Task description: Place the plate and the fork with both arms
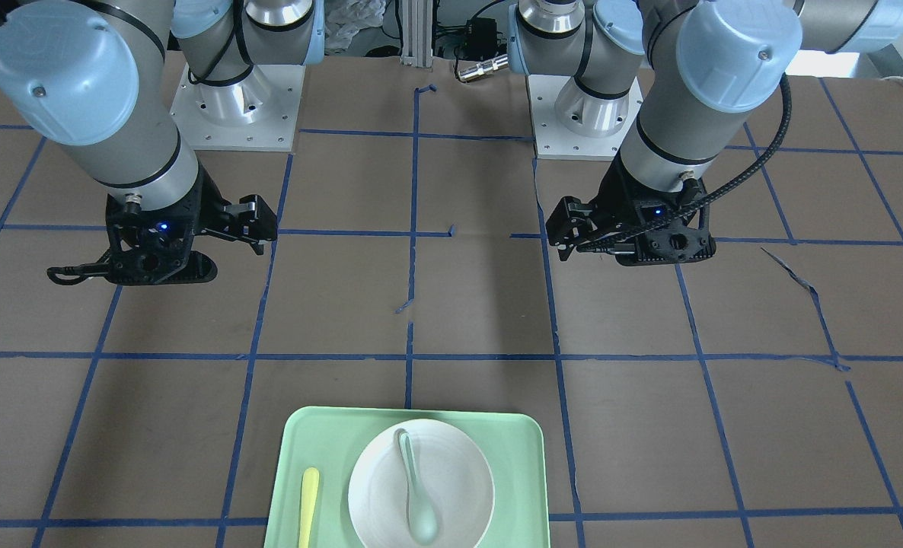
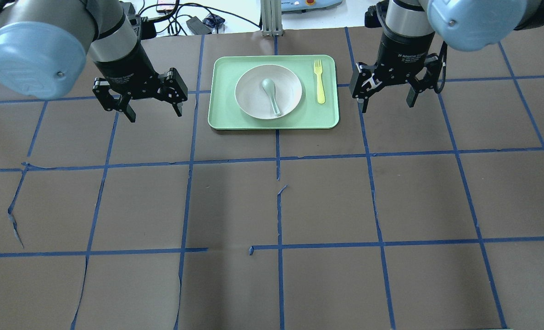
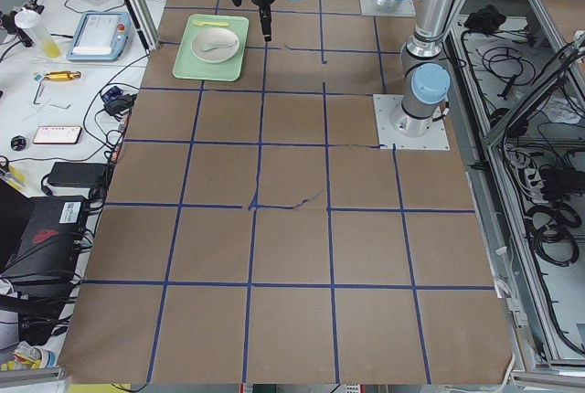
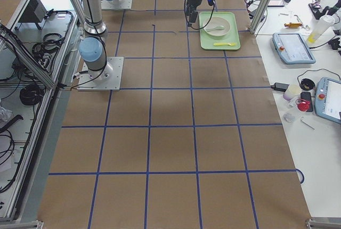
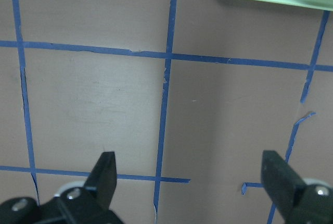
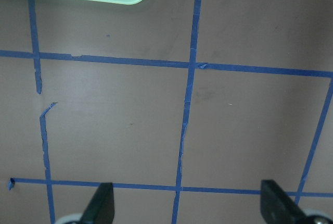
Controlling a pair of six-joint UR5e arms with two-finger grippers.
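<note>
Jaws check: left jaws and right jaws both spread wide, empty, hovering over the bench (image 2: 327, 201) either side of the green tray (image 2: 221, 110). On it, the plate (image 2: 251, 94) (mint spoon (image 2: 268, 85) inside); yellow fork (image 2: 319, 82) beside it on my right, not touching.

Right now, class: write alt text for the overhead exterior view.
A light-green tray holds a white plate with a pale spoon on it and, to its right, a yellow fork. The left gripper and right gripper hang open, empty, flanking the tray.
</note>
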